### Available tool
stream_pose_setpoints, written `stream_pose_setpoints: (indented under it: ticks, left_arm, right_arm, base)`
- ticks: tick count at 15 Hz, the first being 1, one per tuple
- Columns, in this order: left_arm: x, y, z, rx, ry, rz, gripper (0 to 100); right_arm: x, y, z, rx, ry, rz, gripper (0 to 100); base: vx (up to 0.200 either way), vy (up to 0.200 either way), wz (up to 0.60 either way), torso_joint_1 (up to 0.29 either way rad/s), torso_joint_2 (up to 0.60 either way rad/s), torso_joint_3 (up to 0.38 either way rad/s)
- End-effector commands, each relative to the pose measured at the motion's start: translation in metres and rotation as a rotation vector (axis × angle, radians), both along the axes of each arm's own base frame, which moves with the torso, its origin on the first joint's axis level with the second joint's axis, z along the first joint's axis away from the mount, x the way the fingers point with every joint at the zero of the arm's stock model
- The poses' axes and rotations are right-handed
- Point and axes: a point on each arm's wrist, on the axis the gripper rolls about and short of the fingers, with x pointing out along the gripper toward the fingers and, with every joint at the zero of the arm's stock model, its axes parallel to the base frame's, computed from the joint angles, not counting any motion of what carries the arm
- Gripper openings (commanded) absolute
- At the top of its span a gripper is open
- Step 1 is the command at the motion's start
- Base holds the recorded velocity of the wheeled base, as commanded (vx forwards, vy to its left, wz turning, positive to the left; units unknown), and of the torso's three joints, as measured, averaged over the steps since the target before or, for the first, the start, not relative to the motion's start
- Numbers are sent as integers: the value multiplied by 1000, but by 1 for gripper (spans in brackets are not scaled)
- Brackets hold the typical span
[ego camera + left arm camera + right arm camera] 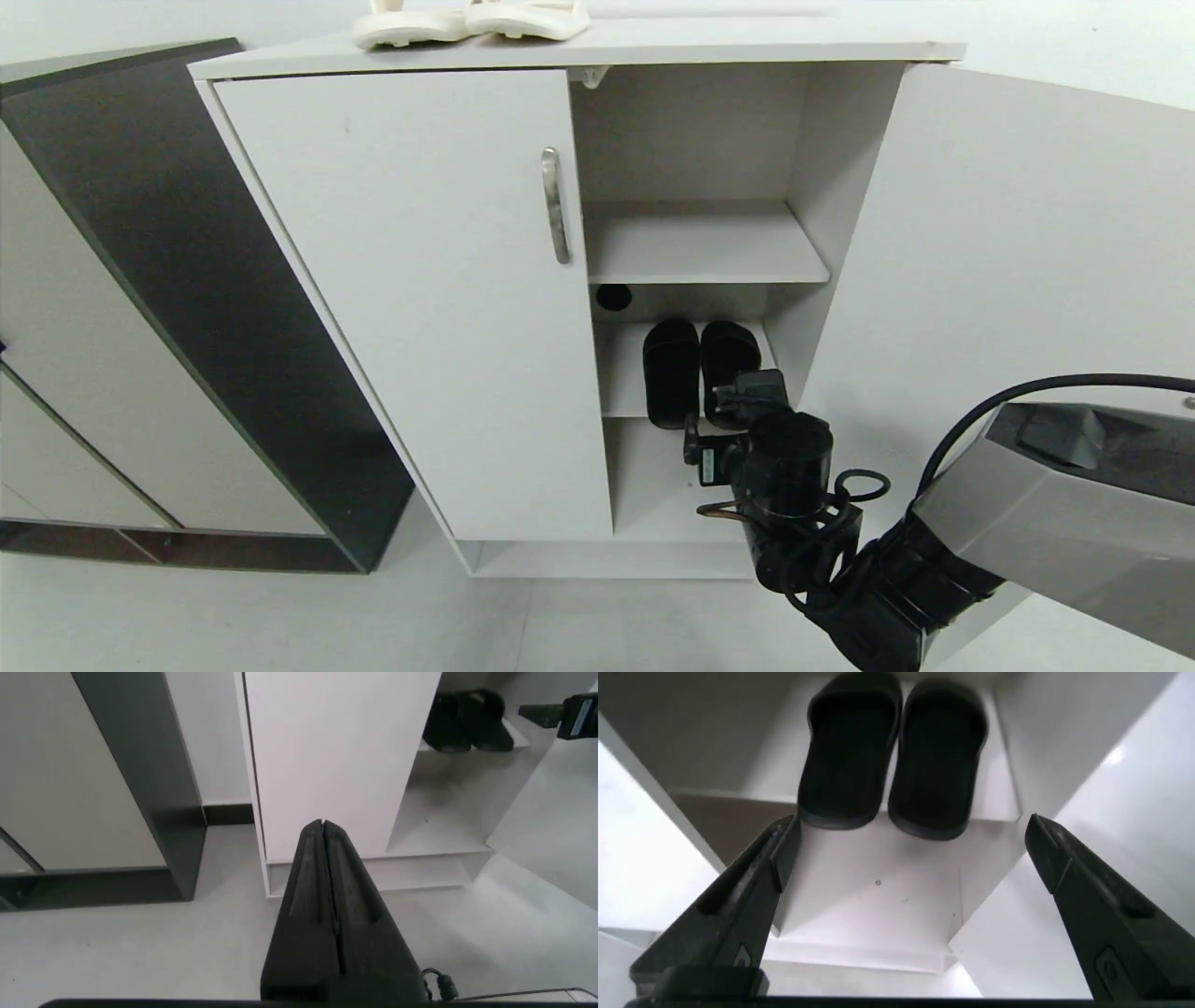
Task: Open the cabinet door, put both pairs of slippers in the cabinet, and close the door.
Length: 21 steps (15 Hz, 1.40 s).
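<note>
Cabinet shelf (621, 373) bears black slippers (672, 373), heels overhanging edge.

1. No readable text, label, brand, number or sign in any view.

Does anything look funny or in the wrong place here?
Only the white slippers: they sit on top of the cabinet, not inside. The black slippers lie neatly side by side on a shelf inside. Nothing looks broken.
</note>
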Motion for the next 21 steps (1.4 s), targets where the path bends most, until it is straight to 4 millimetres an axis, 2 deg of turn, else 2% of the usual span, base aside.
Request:
stream_pose_setpoints:
  ticks: [1, 6, 8, 11, 16, 21]
  left_arm:
    - [0, 0, 0, 0, 1, 0, 0]
    - [0, 0, 0, 1, -1, 5, 0]
    - [0, 0, 0, 4, -1, 5, 0]
    - [0, 0, 0, 4, -1, 3, 0]
    - [0, 0, 0, 4, 0, 3, 0]
    - [0, 0, 0, 4, 0, 3, 0]
  right_arm:
    - [1, -2, -2, -6, 5, -6, 100]
    - [0, -8, -5, -16, 18, -8, 100]
    - [6, -14, -5, -13, 16, -26, 100]
    - [3, -18, 1, -7, 9, -29, 100]
    - [1, -21, -4, -26, 25, -26, 100]
    - [3, -21, -8, -35, 31, -24, 100]
  base:
    - [0, 0, 0, 2, 2, 198]
    - [0, 0, 0, 2, -1, 203]
    - [0, 0, 0, 0, 2, 154]
    - [0, 0, 0, 0, 0, 0]
    - [0, 0, 0, 0, 0, 0]
    - [0, 200, 0, 6, 1, 3]
